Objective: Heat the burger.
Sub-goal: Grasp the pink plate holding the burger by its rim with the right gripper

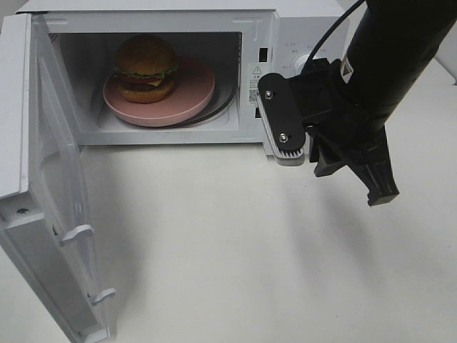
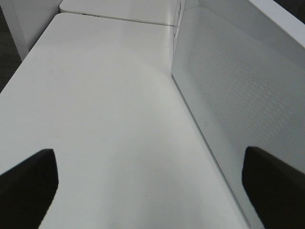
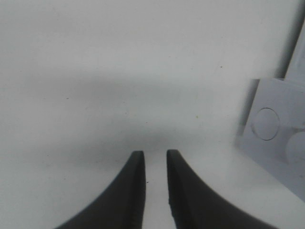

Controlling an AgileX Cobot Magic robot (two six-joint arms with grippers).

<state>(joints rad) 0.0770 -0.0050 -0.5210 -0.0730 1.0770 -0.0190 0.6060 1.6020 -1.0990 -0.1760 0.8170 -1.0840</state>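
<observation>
The burger, with a glossy brown bun, lettuce and tomato, sits on a pink plate inside the white microwave, whose door swings wide open to the left. My right gripper hangs over the table in front of the microwave's control panel, pointing down. In the right wrist view its fingers stand slightly apart with nothing between them. The left gripper is wide open and empty beside the mesh face of the door; the exterior high view does not show it.
The white table spreads in front of the microwave. The open door juts out toward the front left corner. A control knob sits on the panel behind my right arm. A grey microwave corner shows near my right fingers.
</observation>
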